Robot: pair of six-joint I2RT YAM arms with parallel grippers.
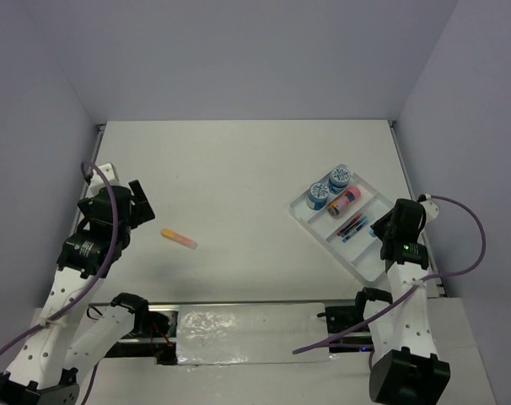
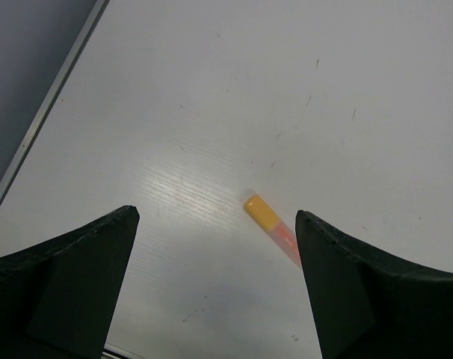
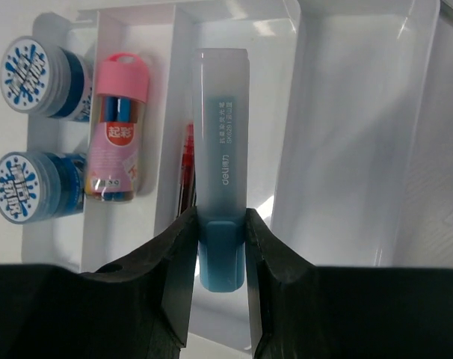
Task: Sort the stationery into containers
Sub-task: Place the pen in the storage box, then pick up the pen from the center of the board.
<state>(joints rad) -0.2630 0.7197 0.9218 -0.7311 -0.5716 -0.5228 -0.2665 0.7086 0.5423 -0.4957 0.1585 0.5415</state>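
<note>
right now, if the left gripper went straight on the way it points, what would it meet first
Probably the bare table, right beside the yellow-orange stick. The left gripper is open, with the stick between its jaws but off to one side. Depth is unclear, so it might touch the stick first.

One white tray (image 1: 367, 256) is showing. Also appearing are two round blue-white tubs (image 3: 31, 66) (image 3: 25, 187), one pink-capped tube of markers (image 3: 120, 127), one light-blue stick (image 3: 221, 149), one yellow-orange stick (image 1: 179, 239), and thin pens (image 1: 350, 228), at least one red and one blue.
</note>
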